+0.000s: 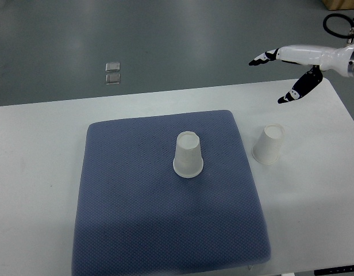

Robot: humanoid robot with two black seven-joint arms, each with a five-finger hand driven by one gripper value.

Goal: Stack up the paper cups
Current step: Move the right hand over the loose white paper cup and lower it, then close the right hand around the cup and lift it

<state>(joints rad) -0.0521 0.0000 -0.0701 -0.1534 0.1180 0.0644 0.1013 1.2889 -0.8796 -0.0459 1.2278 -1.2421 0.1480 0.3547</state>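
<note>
**Two white paper cups, both upside down, one on the mat and one off it**

The first paper cup (188,154) stands near the middle of the blue mat (131,195), turned over so its narrow base faces up and its wider mouth sits flat on the fabric. It is plain white, smooth-sided and tapered, with a thin raised ring around the upturned base. The second paper cup (269,144) looks the same and is also inverted, but it rests on the bare table (315,190) just beside the mat's right edge, apart from the first cup. Neither cup has anything on it, and with both mouths down their insides cannot be seen.

The mat is a square cushion-like pad with rounded corners, covered in a finely dotted, woven-looking blue-grey cloth, and it takes up most of the middle of the white, smooth table top.

The right hand (277,75) hangs in the air above the table's far right corner, its arm reaching in from the right edge. It is glossy white with black fingertips, the fingers spread wide apart and gripping nothing, well away from both cups.

Beyond the table lies a grey floor (183,40) with two small clear square pieces (113,73) on it.
</note>
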